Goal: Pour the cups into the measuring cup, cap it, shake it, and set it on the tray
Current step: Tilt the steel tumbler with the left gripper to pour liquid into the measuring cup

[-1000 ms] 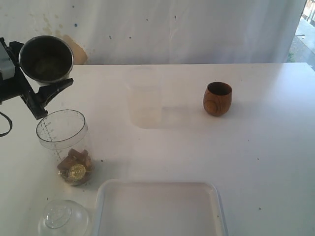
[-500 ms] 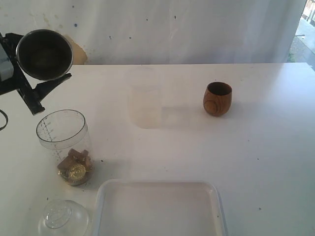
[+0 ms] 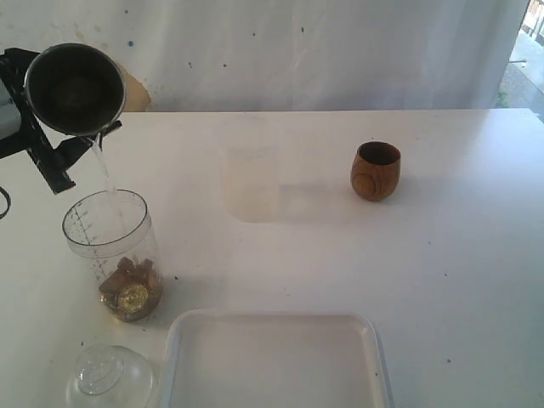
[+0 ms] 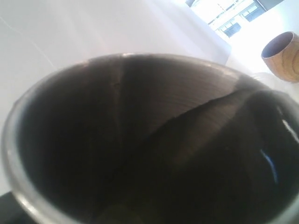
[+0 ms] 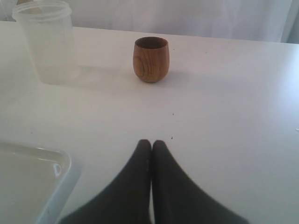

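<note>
Left gripper [image 3: 68, 149] grasps the steel tumbler [image 3: 75, 89], tilted above the measuring cup [image 3: 109, 246] at left; a thin stream [image 3: 105, 170] falls into it. Right gripper [image 5: 151, 144] is clenched empty, near the tray [image 3: 272, 316].

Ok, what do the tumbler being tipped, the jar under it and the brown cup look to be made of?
Tumbler: metal, likely stainless steel; dull grey brushed inside with a bright rim.
Jar: apparently clear plastic; see-through wall with printed graduation marks.
Brown cup: wood, smooth finish; grain rings show on its side.
</note>
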`<state>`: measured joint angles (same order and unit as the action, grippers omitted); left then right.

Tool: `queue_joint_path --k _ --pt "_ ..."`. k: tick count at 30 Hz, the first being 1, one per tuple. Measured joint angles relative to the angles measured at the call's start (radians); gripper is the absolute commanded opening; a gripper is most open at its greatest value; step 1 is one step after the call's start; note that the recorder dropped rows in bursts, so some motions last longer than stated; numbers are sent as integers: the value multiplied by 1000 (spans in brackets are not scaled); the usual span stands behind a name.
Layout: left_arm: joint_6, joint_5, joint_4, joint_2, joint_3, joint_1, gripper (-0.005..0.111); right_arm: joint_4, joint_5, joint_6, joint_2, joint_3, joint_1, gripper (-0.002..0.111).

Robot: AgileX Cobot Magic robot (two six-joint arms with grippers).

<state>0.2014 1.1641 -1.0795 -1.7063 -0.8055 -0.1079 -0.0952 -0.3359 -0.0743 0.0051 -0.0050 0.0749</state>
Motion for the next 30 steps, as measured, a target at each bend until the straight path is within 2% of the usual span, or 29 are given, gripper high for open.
queue_joint_path --k 30 --pt "113 -34 -11 0 0 0 0 0 0 0 0 0 0 0"
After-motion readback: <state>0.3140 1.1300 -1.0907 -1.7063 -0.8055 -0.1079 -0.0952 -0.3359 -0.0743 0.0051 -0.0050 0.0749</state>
